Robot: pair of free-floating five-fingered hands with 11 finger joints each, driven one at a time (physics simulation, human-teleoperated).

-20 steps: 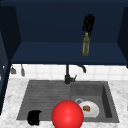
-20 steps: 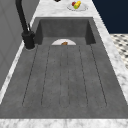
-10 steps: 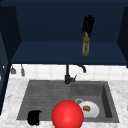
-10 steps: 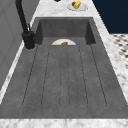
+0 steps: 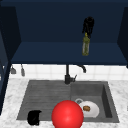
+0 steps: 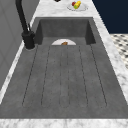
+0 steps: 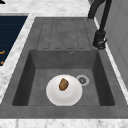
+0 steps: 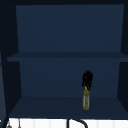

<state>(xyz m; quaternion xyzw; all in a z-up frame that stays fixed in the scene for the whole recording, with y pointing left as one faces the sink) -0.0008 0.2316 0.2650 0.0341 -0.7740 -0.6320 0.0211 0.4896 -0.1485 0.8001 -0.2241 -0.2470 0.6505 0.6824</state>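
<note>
Bottle [image 5: 85,46] hangs by its neck from the right hand [image 5: 88,25], fingers pinched round the top, base at the cabinet shelf [image 8: 50,108] toward its right end. Thin grip, so it may swing or tip if released tilted. Left hand [image 5: 34,117] idles, curled, at the sink's [image 5: 45,95] front left corner.

Bottle [image 8: 86,101] on cabinet shelf [image 8: 50,106] above sink [image 5: 45,92]; plate [image 7: 64,90] in basin.

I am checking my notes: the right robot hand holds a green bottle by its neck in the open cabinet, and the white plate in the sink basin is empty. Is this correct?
Not quite. The white plate is not empty: the right side view shows a small brown food item on it. The rest stands: the right robot hand holds the green bottle by its neck in the cabinet.
</note>
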